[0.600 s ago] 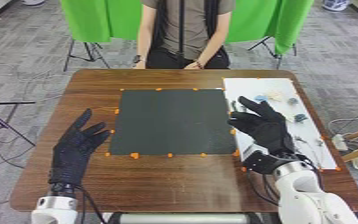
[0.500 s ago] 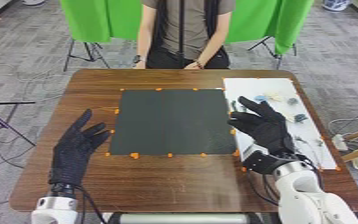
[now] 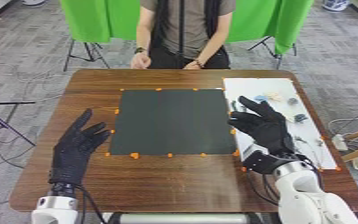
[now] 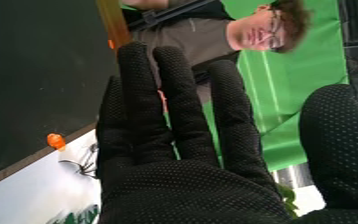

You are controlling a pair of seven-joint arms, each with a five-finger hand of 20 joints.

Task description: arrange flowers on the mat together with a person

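In the head view my left hand (image 3: 71,154) is held open over the table left of the dark mat (image 3: 171,122). My right hand (image 3: 262,125) is open at the mat's right edge, over the white board, holding nothing. Flowers (image 3: 269,97) in pale and blue tones lie on the board beyond and right of that hand, with a darker flower (image 3: 300,118) beside its fingers. In the right wrist view the right hand (image 4: 189,187) has straight fingers, next to the mat (image 4: 33,75) and a dark thin-stemmed piece (image 4: 85,162) on the board.
The brown table (image 3: 175,185) surrounds the mat. Orange marks (image 3: 135,155) line the mat's edges. The white board (image 3: 255,86) runs along the table's right side. A person sits at the far edge, hands (image 3: 141,61) off the mat.
The person's hand on the view's left has risen slightly from the lap toward the table's far edge. Both of my hands have kept still.
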